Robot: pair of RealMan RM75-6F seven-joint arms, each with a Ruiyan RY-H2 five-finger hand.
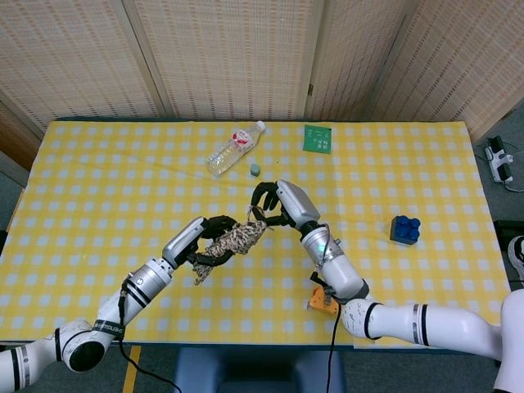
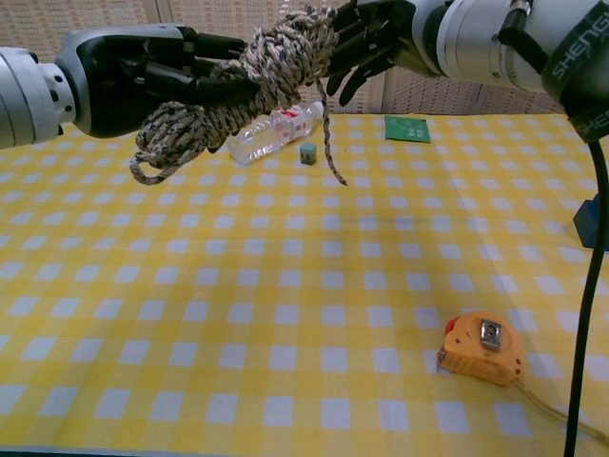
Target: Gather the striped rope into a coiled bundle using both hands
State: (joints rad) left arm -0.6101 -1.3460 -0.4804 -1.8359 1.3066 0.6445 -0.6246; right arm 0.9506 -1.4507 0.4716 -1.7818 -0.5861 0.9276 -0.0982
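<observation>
1. One striped rope (image 1: 236, 240), gathered into a thick coiled bundle, held up off the counter (image 1: 98, 180) between the two robot hands, above the middle of the checked cloth.
2. Left robot hand (image 1: 199, 239): fingers wrapped around the bundle near its middle; in the chest view (image 2: 157, 71) the dark fingers close over the coils, and loops hang out below and to the left of the grip.
3. Right robot hand (image 1: 277, 206): fingers curled at the right end of the bundle, touching it. In the chest view (image 2: 366, 43) one loose rope tail hangs down from under this hand and ends in the air above the counter. Whether the fingers actually pinch the strand: cannot tell.
4. The two robot hands sit close together, with only the bundle between them.
5. Other items on the counter, counted:
   - One clear plastic bottle (image 1: 232, 148), lying on its side, far side of the counter.
   - One small pale green cube (image 1: 255, 170), just beside the bottle's lower end.
   - One green square card (image 1: 318, 138), lying flat near the far edge.
   - One blue toy block (image 1: 405, 229), well apart on the right.
   - One orange tape measure (image 2: 481, 349), near the front edge, partly hidden under the right arm in the head view.
</observation>
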